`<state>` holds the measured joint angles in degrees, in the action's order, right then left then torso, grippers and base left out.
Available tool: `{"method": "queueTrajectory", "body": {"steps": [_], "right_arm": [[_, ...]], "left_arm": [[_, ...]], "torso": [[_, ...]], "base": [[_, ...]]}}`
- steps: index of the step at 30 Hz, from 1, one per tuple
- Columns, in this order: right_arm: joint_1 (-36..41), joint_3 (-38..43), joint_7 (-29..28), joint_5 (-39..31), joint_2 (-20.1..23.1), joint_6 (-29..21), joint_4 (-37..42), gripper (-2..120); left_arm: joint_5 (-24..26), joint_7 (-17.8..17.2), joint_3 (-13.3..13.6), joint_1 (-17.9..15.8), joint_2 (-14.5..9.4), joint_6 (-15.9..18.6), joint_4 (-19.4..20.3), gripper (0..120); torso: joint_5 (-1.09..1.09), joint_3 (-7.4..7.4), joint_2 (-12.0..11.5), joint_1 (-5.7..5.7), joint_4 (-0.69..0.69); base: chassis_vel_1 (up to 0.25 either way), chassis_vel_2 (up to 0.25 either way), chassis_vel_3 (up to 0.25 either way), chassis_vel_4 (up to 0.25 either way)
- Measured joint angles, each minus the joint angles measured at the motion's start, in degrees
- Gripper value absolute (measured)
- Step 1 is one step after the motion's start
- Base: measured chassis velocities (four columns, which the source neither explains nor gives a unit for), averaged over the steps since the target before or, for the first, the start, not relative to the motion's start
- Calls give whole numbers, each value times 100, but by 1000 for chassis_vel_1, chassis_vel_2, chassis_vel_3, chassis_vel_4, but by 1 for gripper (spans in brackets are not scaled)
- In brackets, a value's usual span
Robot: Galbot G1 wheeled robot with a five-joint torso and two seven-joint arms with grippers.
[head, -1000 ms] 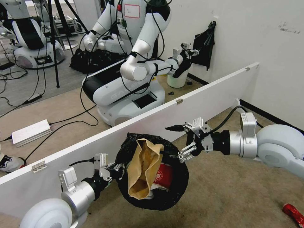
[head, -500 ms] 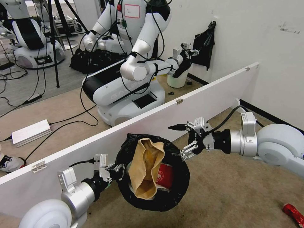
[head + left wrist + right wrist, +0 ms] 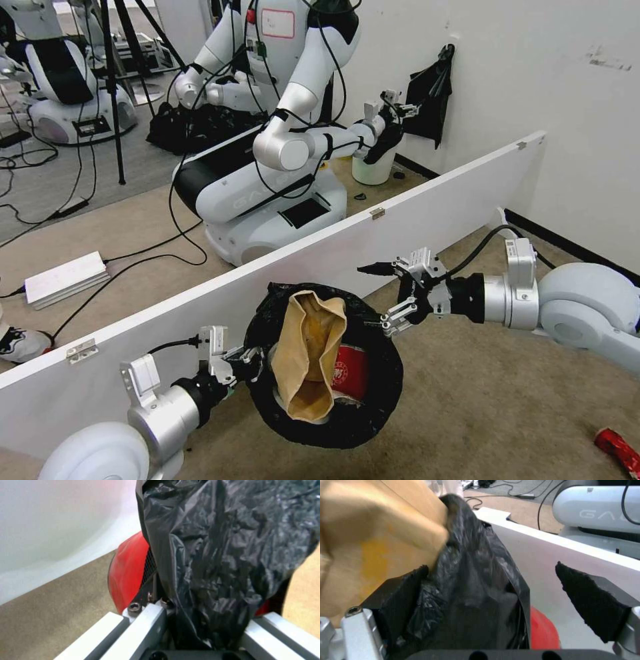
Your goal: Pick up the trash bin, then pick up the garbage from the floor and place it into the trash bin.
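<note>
Holding trash bin off floor, left gripper jaws clamping its bagged rim. Paper bag and red cup sitting inside. Hovering right gripper beside rim, jaws wide, empty. Needing next: reaching red can lying on floor, well apart.

Close view along the left gripper, its pale metal fingers closed on the rim of the trash bin. Crinkly glossy black bag draped over that rim, bunched between the fingers and hanging down across the bin's side. Red bin wall exposed beside the bag. Tan carpet below; white panel behind, meeting the carpet along a slanting edge.
</note>
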<state>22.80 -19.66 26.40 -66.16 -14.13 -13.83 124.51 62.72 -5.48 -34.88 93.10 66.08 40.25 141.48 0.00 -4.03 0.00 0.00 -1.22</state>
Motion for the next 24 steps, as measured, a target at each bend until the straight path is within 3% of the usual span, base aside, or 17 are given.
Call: {"method": "queueTrajectory", "body": {"steps": [15,24], "right_arm": [[6,-60,-112,8,-172,-3,-31,98],[4,-27,-108,6,-49,-8,32,98]], "left_arm": [[161,-17,2,72,55,40,125,0],[161,-17,29,119,75,43,170,0]], "torso": [[0,0,0,0,0],[0,0,-1,0,0]], "base": [[0,0,0,0],[0,0,0,0]]}}
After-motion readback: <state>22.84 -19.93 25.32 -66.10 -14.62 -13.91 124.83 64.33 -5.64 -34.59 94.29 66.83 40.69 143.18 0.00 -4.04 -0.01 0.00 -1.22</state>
